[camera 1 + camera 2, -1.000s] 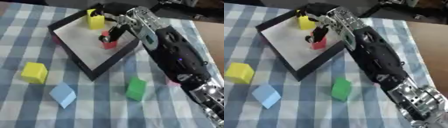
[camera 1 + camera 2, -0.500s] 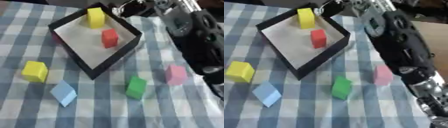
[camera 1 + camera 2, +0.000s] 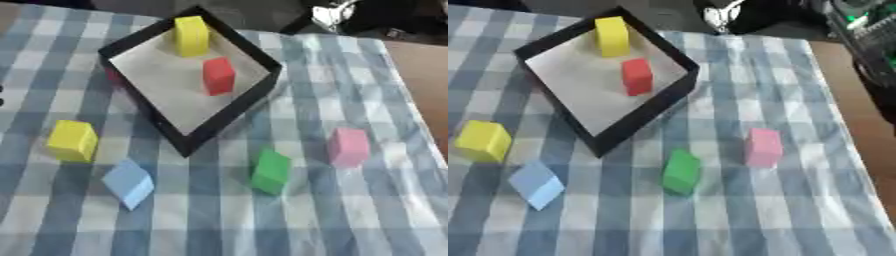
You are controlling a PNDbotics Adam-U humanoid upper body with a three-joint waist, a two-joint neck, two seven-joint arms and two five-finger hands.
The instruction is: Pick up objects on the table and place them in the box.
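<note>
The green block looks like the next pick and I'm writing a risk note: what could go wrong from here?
The green block lies close to the pink block, so a reaching hand might knock the pink one. The box wall is near too; a low carry could clip it.

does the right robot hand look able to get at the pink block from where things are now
Probably yes. The pink block stands alone on the checked cloth on the right side, apart from the green block and the black box. Nothing lies over or against it. The right robot hand itself is not clearly in view.
</note>
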